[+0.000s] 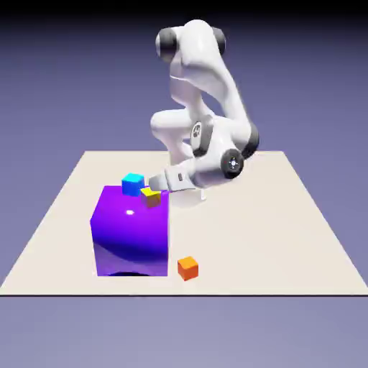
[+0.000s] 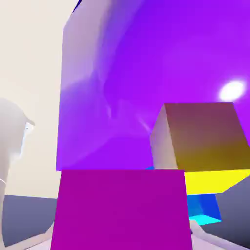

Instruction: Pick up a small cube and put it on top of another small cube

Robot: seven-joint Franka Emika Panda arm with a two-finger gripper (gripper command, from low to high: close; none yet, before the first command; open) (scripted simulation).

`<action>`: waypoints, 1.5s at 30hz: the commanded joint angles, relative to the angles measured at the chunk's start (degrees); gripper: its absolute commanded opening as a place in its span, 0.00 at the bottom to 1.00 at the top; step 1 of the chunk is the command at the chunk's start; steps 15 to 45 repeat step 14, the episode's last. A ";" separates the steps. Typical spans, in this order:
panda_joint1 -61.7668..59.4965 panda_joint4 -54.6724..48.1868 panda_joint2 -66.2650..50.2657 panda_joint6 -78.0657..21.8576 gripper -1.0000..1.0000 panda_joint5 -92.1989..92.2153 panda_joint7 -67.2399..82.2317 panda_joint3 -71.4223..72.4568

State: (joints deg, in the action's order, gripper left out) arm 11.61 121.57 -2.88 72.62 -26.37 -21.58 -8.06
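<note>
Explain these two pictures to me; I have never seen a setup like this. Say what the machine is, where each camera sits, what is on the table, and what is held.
This is a rendered simulation. The white machine is a robot arm ending in a two-finger gripper. The exterior view looks at the beige table from outside; the hand view looks along the gripper from a camera on the hand. On the table are a big purple cube and an orange cube; a cyan cube and a yellow cube show at the purple cube's top edge. The gripper is shut on the magenta cube, which fills the hand view's bottom.
</note>
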 commanded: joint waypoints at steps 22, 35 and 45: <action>0.21 10.89 4.77 5.54 1.00 -7.26 4.64 -10.59; 0.21 10.89 4.77 5.54 1.00 -7.26 4.64 -10.59; 0.21 10.89 4.77 5.54 1.00 -7.26 4.64 -10.59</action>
